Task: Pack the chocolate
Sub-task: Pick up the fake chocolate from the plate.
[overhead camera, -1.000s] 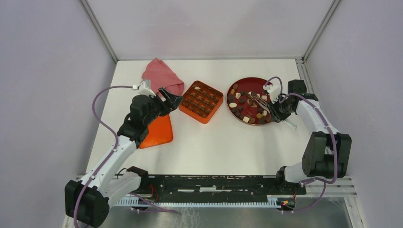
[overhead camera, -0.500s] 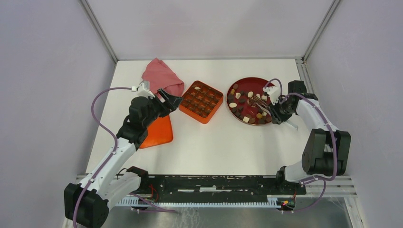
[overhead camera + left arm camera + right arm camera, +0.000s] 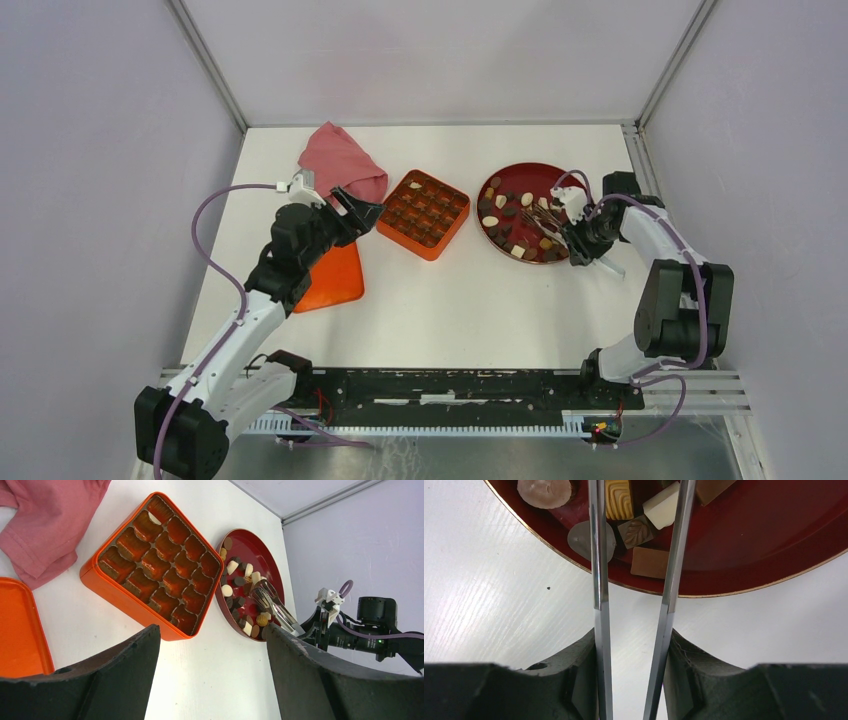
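The chocolate (image 3: 515, 215) lies as several dark, tan and cream pieces on a dark red round plate (image 3: 530, 175). My right gripper (image 3: 580, 238) is at the plate's near right rim, part open with metal tongs (image 3: 597, 555) held between its fingers. The tongs' two arms stand apart over the chocolate (image 3: 618, 499), and their tips run out of the right wrist view. The orange gridded box (image 3: 423, 213) holds one pale piece (image 3: 152, 519) in a far cell. My left gripper (image 3: 362, 203) hangs open just left of the box, holding nothing. The left wrist view shows the box (image 3: 150, 565) and plate (image 3: 250, 545) beyond my left gripper (image 3: 211, 630).
An orange lid (image 3: 335, 275) lies flat under my left arm. A crumpled pink cloth (image 3: 342, 160) sits behind the box at the far left. Frame posts stand at the back corners.
My right gripper has drawn slightly back toward the plate's near right rim, and the tongs' arms have spread a little. The left arm has barely moved.
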Robot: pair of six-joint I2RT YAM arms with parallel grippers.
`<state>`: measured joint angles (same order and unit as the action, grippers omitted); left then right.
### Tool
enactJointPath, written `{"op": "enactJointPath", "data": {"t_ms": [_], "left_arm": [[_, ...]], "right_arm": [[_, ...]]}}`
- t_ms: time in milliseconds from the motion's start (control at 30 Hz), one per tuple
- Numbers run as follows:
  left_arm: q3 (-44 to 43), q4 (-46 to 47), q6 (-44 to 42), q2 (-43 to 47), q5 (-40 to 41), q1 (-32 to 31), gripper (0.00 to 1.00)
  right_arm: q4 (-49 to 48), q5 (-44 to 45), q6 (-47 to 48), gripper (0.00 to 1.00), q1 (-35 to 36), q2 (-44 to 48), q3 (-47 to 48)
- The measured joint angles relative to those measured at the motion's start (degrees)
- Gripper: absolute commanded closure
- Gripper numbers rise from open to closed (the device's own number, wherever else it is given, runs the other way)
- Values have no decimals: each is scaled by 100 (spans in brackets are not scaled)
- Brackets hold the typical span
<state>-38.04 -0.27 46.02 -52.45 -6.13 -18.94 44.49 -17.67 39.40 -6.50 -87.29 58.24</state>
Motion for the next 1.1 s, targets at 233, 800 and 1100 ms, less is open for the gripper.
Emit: {"op": "enactJointPath", "data": {"t_ms": [233, 800, 1100], "left_arm": [[0, 0, 0, -2, 0, 0, 18], [0, 7, 0, -44, 0, 0, 18], [0, 24, 0, -48, 0, 0, 18]], "right_arm": [[-24, 22, 0, 54, 0, -238, 2], [-20, 149, -7, 56, 0, -184, 256], [-22, 151, -59, 63, 24, -184, 256]]}}
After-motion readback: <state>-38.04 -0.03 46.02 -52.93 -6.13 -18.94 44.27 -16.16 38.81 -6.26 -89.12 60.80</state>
